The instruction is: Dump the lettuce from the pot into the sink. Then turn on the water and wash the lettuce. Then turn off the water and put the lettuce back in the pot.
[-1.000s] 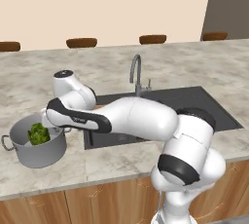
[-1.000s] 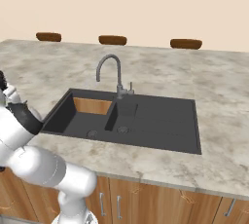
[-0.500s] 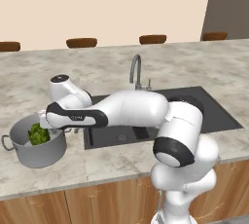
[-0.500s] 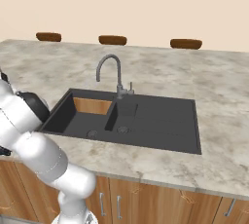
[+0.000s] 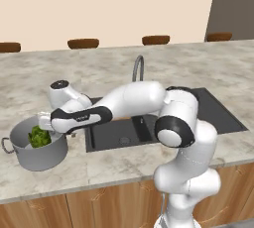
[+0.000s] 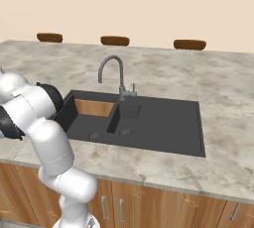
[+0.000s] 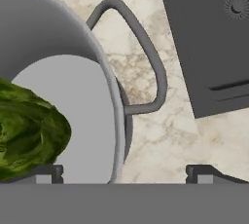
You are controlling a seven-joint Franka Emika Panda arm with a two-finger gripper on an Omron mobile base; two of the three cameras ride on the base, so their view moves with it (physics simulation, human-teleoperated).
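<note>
The grey pot (image 5: 33, 148) stands on the counter left of the sink (image 5: 149, 123), with the green lettuce (image 5: 38, 137) inside it. My gripper (image 5: 48, 128) hangs open just above the pot's right rim. From the hand, the pot's rim (image 7: 113, 121) runs up between the two fingertips of the gripper (image 7: 126, 172). One fingertip stands over the pot's inside beside the lettuce (image 7: 26, 130), the other over the counter. The pot's loop handle (image 7: 153, 67) juts toward the sink (image 7: 209, 38). The faucet (image 5: 138, 68) rises behind the sink (image 6: 139, 118), and no water runs from the faucet (image 6: 111, 71).
Marble counter surrounds the sink on all sides. Brown stool tops (image 5: 83, 43) line the counter's far edge, and the right base view shows stool tops (image 6: 115, 40) too. My arm's upper links (image 6: 34, 113) stand at the sink's left end. Wooden cabinets (image 6: 149, 202) sit below the counter.
The hand has edged a little left and down over the pot's right rim while the elbow swung. The jaws stayed open. Pot and lettuce have not moved.
</note>
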